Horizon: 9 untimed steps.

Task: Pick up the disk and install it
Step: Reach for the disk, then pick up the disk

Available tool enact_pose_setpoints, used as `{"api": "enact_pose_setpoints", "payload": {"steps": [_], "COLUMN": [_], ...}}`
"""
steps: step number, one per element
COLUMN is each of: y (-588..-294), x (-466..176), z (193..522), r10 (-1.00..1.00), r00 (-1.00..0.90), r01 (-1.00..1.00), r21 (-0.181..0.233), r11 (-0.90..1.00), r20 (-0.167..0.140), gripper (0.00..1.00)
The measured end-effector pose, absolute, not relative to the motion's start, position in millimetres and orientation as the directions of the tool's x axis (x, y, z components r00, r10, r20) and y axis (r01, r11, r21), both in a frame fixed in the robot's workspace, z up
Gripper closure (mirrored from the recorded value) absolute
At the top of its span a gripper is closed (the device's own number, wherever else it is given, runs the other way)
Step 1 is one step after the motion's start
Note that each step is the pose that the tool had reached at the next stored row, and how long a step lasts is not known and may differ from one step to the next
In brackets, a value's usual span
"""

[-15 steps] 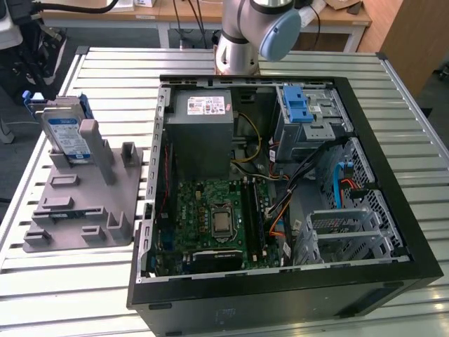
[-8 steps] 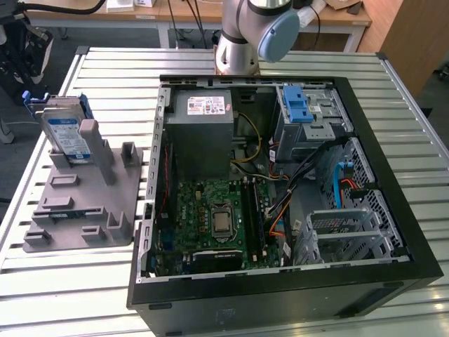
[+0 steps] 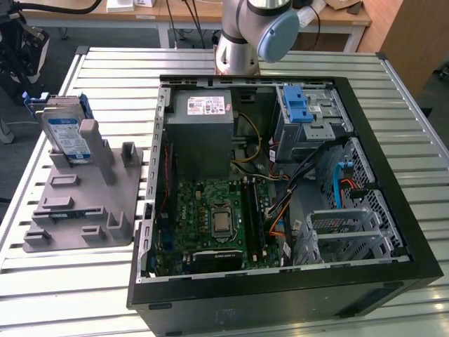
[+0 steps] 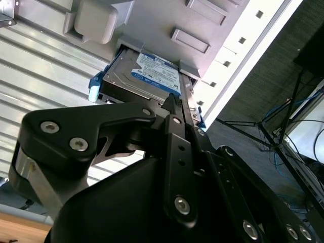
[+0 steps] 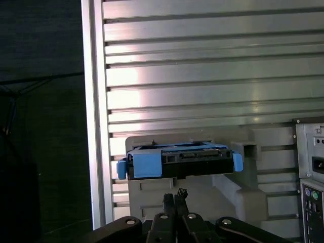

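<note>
The disk (image 3: pixel 64 130) is a silver hard drive with a white and blue label and blue side rails. It stands on edge in a slot of the grey holder (image 3: pixel 77 203) at the exterior view's left. In both wrist views my gripper (image 5: pixel 174 196) hangs a short way off the disk (image 5: pixel 179 162), apart from it. The black fingers lie together with nothing between them. In the second wrist view the gripper's tip (image 4: pixel 171 101) lines up with the edge of the disk's (image 4: pixel 149 76) label side.
An open black computer case (image 3: pixel 334 260) lies on the slatted metal table (image 3: pixel 112 70), with a grey power-supply box (image 3: pixel 203 133), a motherboard (image 3: pixel 217 225) and a grey drive cage with a blue latch (image 3: pixel 302 112). The arm's base (image 3: pixel 238 49) stands behind the case. The table's edge (image 5: pixel 93 126) runs near the holder.
</note>
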State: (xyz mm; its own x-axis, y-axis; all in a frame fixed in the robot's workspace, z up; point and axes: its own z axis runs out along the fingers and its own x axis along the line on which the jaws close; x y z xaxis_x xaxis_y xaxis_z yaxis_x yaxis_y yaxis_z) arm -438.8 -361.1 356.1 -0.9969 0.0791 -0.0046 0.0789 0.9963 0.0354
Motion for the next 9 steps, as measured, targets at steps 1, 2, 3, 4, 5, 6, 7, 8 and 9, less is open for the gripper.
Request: {"api": "enact_pose_setpoints", "payload": {"steps": [1, 2, 3, 4, 5, 6, 7, 8, 9], "y": [-361.0, -361.0, -361.1, -361.1, -361.0, -361.0, -361.0, -361.1, -361.0], "x": [-438.9, -439.0, -439.0, -439.1, -439.2, -439.3, -439.4, -439.5, -439.5], "z": [356.1, 356.1, 356.1, 356.1, 356.1, 356.1, 356.1, 356.1, 356.1], "r10": [0.079, 0.079, 0.079, 0.079, 0.079, 0.079, 0.079, 0.079, 0.079], "r00": [-0.997, -0.997, -0.997, -0.997, -0.997, -0.997, -0.997, -0.997, -0.997], "r01": [0.079, 0.079, 0.079, 0.079, 0.079, 0.079, 0.079, 0.079, 0.079], "r21": [0.035, 0.035, 0.035, 0.035, 0.035, 0.035, 0.035, 0.035, 0.035], "r11": [0.996, 0.996, 0.996, 0.996, 0.996, 0.996, 0.996, 0.996, 0.996], "r20": [-0.005, -0.005, -0.005, -0.005, -0.005, -0.005, -0.005, -0.005, -0.005], "gripper": [0.85, 0.85, 0.85, 0.85, 0.85, 0.85, 0.85, 0.85, 0.85]}}
